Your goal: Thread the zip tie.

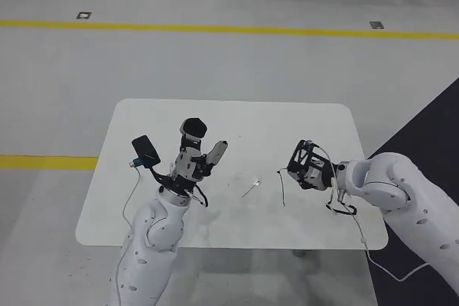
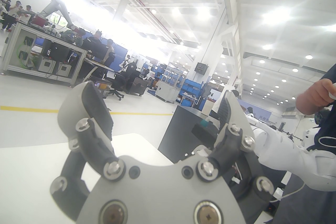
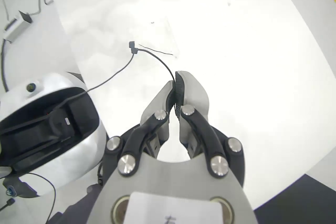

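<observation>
A thin black zip tie point(image 3: 157, 58) is pinched at one end by my right gripper point(image 3: 175, 79), which is shut on it above the white table point(image 1: 291, 122). The strap arcs from the fingertips to a small square head point(image 3: 132, 47), and a long strand trails on from there. From above, the tie point(image 1: 282, 191) hangs beside the right gripper point(image 1: 293, 170), right of the table's middle. My left gripper point(image 1: 206, 139) is raised over the table's left part, tilted upward and open. Its fingers point(image 2: 94, 107) are spread wide with nothing between them point(image 2: 157, 93).
A small clear plastic strip point(image 1: 251, 187) lies on the table between the two arms, also seen as a faint clear strip point(image 3: 172, 38). A dark panel point(image 1: 444, 115) stands just off the table's right edge. Yellow floor lines run beyond the table.
</observation>
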Controlling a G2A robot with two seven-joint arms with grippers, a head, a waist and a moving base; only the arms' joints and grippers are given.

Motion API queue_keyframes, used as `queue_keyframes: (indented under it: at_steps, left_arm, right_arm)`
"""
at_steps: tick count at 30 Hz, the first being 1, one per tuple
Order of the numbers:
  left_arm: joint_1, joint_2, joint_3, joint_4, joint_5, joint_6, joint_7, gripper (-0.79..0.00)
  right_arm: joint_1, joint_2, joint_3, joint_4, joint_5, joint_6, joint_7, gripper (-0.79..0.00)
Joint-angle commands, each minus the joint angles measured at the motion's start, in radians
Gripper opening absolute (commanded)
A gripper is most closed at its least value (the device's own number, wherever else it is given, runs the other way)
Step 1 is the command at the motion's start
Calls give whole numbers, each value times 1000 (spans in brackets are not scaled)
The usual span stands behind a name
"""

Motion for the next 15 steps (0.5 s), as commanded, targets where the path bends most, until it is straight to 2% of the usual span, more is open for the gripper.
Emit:
queue_keyframes:
  at_steps: [1, 9, 15]
  left_arm:
    - [0, 0, 0, 0, 0, 0, 0, 0]
    - [0, 0, 0, 0, 0, 0, 0, 0]
    - [0, 0, 0, 0, 0, 0, 0, 0]
  right_arm:
    - [61, -26, -71, 31, -34, 17, -8, -785]
    - [197, -116, -279, 101, -179, -6, -24, -785]
    - [241, -160, -345, 189, -204, -5, -20, -785]
